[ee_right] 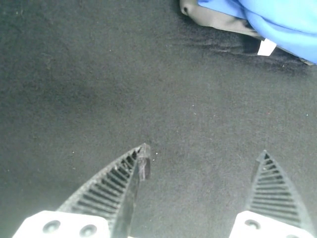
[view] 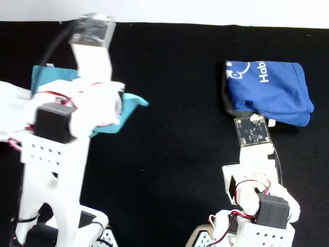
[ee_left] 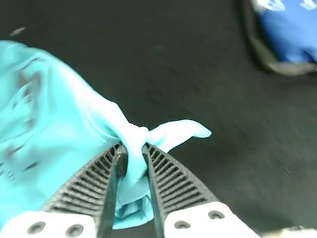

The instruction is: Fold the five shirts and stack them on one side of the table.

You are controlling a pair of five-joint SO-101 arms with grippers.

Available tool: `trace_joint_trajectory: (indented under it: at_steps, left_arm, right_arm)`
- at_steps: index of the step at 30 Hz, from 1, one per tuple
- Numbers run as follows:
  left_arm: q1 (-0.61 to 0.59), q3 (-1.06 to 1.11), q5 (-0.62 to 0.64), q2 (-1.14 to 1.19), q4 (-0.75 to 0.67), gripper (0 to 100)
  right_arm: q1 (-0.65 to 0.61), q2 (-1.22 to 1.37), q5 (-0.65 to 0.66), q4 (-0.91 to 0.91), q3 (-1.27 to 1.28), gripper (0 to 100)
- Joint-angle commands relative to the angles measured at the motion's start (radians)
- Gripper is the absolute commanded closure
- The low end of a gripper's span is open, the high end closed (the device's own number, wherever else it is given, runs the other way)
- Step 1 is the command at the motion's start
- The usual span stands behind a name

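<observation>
Shirts on black bench (view: 180, 149): teal shirt (ee_left: 49, 124), left side, bunched fold pinched in left pincer (ee_left: 132, 147); folded blue shirt (view: 270, 92) over a dark one, far right. Right pincer (ee_right: 204, 154) wide, near blue shirt.

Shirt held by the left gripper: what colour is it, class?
Light teal. The shirt shows best in the left wrist view, pinched in the left gripper.

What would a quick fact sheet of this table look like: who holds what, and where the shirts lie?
left arm: jaws shut on a pinched fold of the teal shirt
right arm: jaws open over the black table, holding nothing
blue shirt: folded, on top of a dark garment, just beyond the right arm
teal shirt: crumpled, partly under the left arm
</observation>
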Motion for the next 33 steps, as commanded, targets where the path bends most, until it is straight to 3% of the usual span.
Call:
trace_joint_trajectory:
  at_steps: [1, 4, 7, 12, 19, 25, 33]
  left_arm:
    - [0.096, -0.071, 0.009, -0.036, -0.014, 94]
    - [0.091, -0.130, 0.029, -0.036, -0.012, 87]
    - [0.001, -0.150, 0.104, -0.033, -0.005, 83]
    - [-0.248, -0.024, 0.115, -0.027, -0.017, 83]
    - [-0.573, 0.262, 0.068, 0.134, -0.206, 83]
    - [-0.644, 0.188, 0.063, 0.325, -0.183, 83]
    - [-0.662, 0.177, 0.060, 0.378, -0.140, 83]
  right_arm:
    - [0.001, 0.002, 0.008, -0.016, -0.005, 68.2]
    - [0.001, 0.002, 0.008, -0.016, -0.004, 68.2]
    - [0.001, 0.004, 0.008, -0.041, 0.002, 68.2]
    - [-0.002, 0.005, 0.008, -0.082, 0.002, 68.2]
    - [-0.094, 0.197, 0.008, -0.151, -0.041, 68.6]
    - [-0.292, 0.584, -0.005, -0.153, -0.308, 68.6]
    - [-0.544, 1.101, -0.287, -0.251, -0.633, 68.6]
